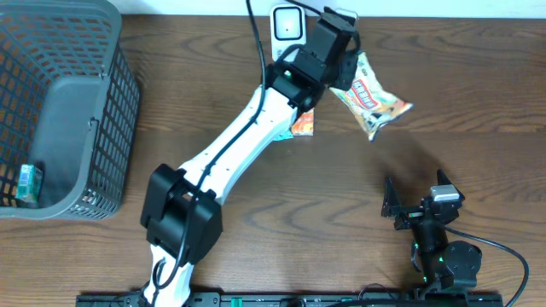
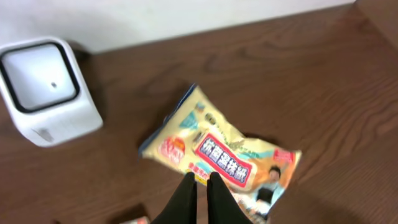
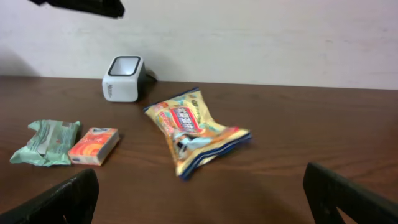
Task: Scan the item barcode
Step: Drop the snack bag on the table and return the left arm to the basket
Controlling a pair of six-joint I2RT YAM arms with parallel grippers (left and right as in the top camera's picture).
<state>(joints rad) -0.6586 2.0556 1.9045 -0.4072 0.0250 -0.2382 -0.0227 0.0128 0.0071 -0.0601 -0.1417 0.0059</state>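
Yellow crinkly snack packet (image 2: 230, 155) lay slantwise under the pressed-together left pincer (image 2: 199, 178), with the white cube scanner (image 2: 46, 87) well off to its left.

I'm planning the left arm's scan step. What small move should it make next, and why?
Probably open the left fingers: they are shut above the snack packet, which seems to lie on the table beside the scanner, ungrasped.
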